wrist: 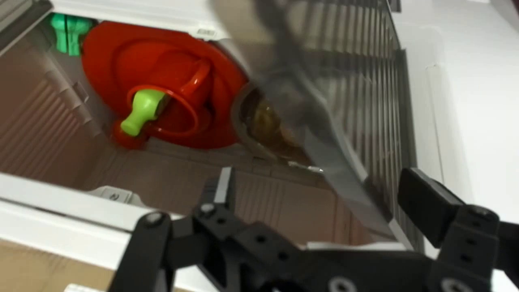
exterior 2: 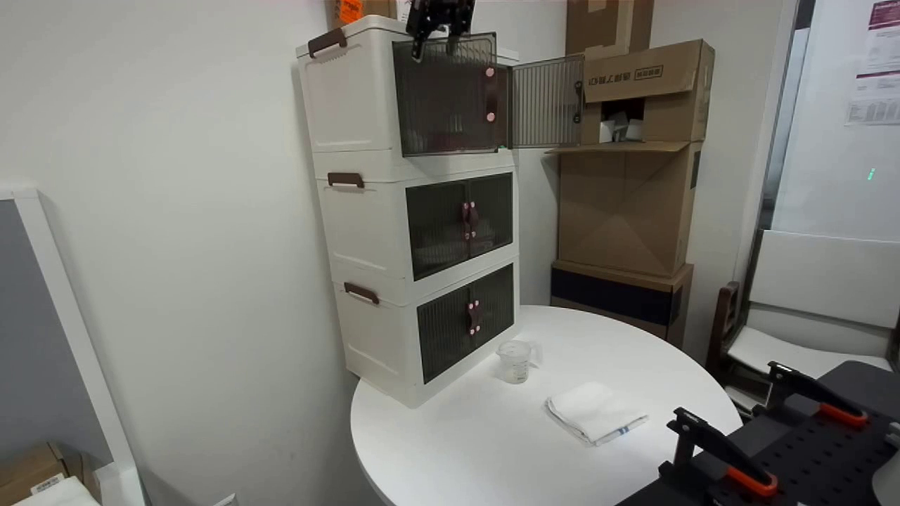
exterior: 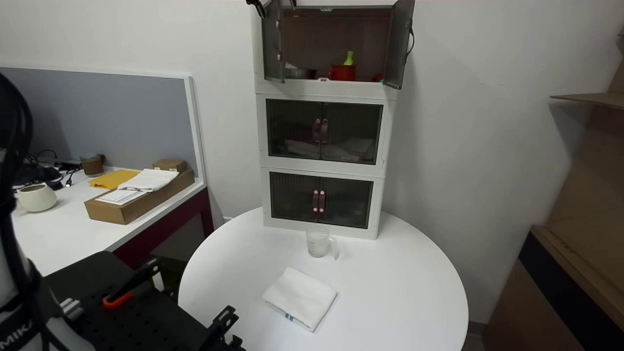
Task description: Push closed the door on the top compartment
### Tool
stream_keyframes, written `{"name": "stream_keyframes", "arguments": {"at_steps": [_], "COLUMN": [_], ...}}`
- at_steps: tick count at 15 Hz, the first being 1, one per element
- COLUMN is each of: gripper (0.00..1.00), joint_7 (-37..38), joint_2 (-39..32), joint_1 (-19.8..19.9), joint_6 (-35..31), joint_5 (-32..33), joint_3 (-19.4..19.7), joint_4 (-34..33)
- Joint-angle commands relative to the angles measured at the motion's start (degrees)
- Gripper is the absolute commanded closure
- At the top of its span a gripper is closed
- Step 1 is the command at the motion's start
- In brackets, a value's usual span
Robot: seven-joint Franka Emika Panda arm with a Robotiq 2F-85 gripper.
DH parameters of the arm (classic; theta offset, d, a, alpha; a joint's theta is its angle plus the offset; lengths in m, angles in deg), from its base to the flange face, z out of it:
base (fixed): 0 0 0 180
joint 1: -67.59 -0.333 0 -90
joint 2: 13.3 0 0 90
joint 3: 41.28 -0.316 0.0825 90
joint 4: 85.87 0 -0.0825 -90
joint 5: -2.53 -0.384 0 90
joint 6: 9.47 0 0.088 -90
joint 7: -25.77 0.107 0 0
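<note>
The top compartment (exterior: 336, 29) of the white cabinet has two dark see-through ribbed doors, both standing open. The door on the left (exterior: 273, 46) in an exterior view swings outward; it also shows in another exterior view (exterior 2: 450, 98) and blurred in the wrist view (wrist: 365, 101). The opposite door (exterior: 399, 46) is swung outward too and also shows beyond the near door (exterior 2: 548, 102). My gripper (wrist: 323, 194) is open at the top of the left door, with one finger on each side of it. Its fingertips also show in both exterior views (exterior: 274, 6) (exterior 2: 434, 48). Contact is unclear.
Inside are a red cup (wrist: 178, 109) with a lime-green object (wrist: 144, 109), a red plate (wrist: 117, 52) and a bowl (wrist: 259, 117). The lower compartments are shut. A measuring cup (exterior: 318, 243) and folded cloth (exterior: 300, 298) lie on the round table (exterior: 399, 292). Cardboard boxes (exterior 2: 626, 204) stand beside the cabinet.
</note>
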Motion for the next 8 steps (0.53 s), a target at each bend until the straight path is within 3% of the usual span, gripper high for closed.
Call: {"name": "stream_keyframes", "arguments": {"at_steps": [1, 7, 8], "gripper": [0.0, 0.0, 0.0], "joint_7": [12.62, 37.72, 42.04], "joint_2": [2.22, 4.01, 5.01], "joint_1": [-0.15, 0.4, 0.68], "joint_6": [-8.7, -15.96, -18.37], "joint_5": [7.53, 21.93, 27.17], "joint_3": [0.79, 3.01, 3.54], "joint_4": [3.66, 5.53, 6.78]}}
